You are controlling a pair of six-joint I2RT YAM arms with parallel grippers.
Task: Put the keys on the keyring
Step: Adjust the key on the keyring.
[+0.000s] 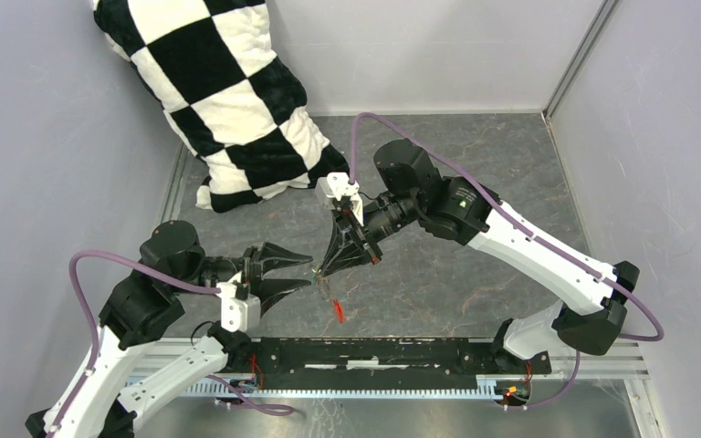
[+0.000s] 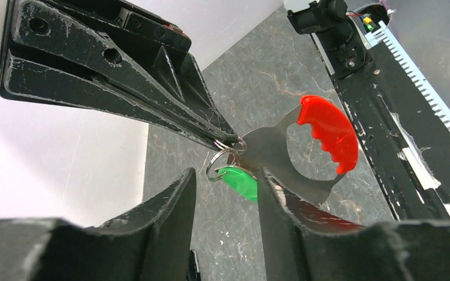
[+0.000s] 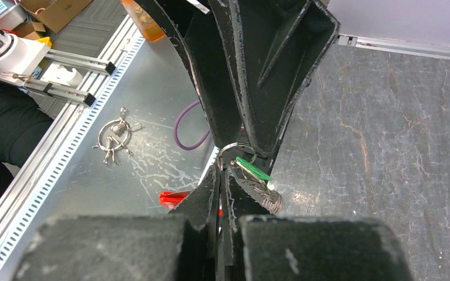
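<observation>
The right gripper [image 2: 227,139] clamps the thin ring of the keyring [image 2: 328,132]. The green-headed key [image 2: 238,181] sits between the parted jaws of the left gripper [image 1: 310,271].

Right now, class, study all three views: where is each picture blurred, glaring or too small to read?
Left wrist view: the left fingers are soft, the tag and key sharp, the tag glowing. Right wrist view: right fingers blurred, glare on the metal sheet. Top view: evenly lit, key too small to read.
</observation>
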